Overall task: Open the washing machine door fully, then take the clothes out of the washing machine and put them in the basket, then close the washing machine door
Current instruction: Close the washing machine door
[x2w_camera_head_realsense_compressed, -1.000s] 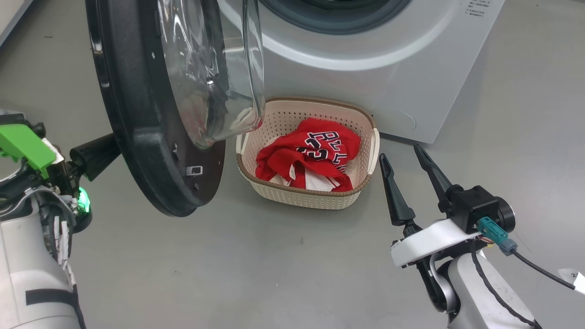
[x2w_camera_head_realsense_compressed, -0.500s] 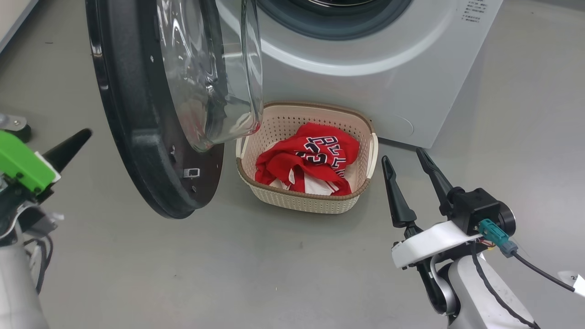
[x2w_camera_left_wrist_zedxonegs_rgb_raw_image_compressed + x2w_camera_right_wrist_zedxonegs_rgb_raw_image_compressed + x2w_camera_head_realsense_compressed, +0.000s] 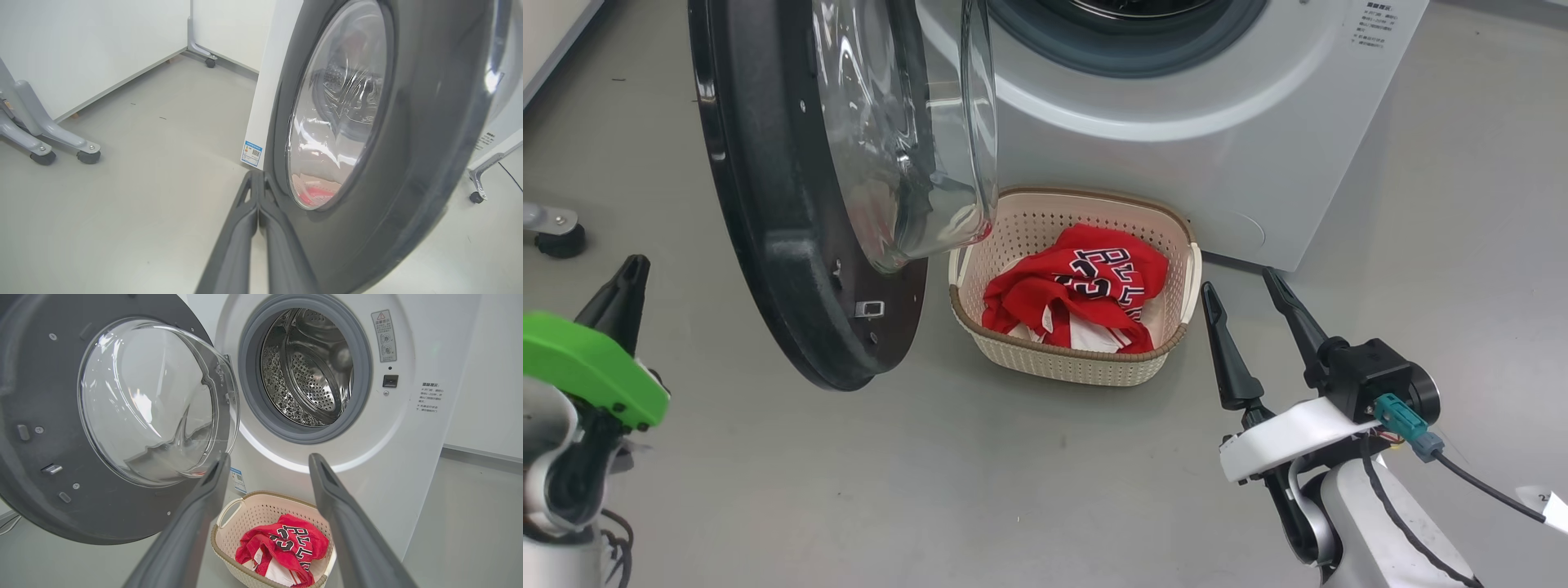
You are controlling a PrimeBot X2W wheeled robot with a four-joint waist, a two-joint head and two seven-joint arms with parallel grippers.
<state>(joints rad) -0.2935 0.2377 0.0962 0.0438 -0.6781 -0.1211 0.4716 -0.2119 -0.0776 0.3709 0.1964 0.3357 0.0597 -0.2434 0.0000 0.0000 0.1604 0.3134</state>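
Note:
The washing machine door (image 3: 792,245) stands swung open to the left, black rim and glass bowl facing the basket. My left gripper (image 3: 633,269) is shut and empty, left of the door and apart from it. In the left wrist view its fingers (image 3: 257,179) lie close beside the door's outer rim (image 3: 408,143). The washing machine (image 3: 1176,122) shows a bare steel drum (image 3: 310,371). Red clothes (image 3: 1078,286) lie in the cream basket (image 3: 1062,363) on the floor before the machine. Open and empty, my right gripper (image 3: 1236,282) hangs just right of the basket, its fingers pointing toward the machine front.
A caster foot (image 3: 560,237) stands on the grey floor at the far left. Grey frame legs on casters (image 3: 45,143) and white panels lie beyond the door's outer side. Another caster leg (image 3: 476,198) stands to the right of the door.
My left gripper has drawn back from the door's outer face, to the left, and now points forward. The door, basket and right gripper have stayed put; the view shifted slightly.

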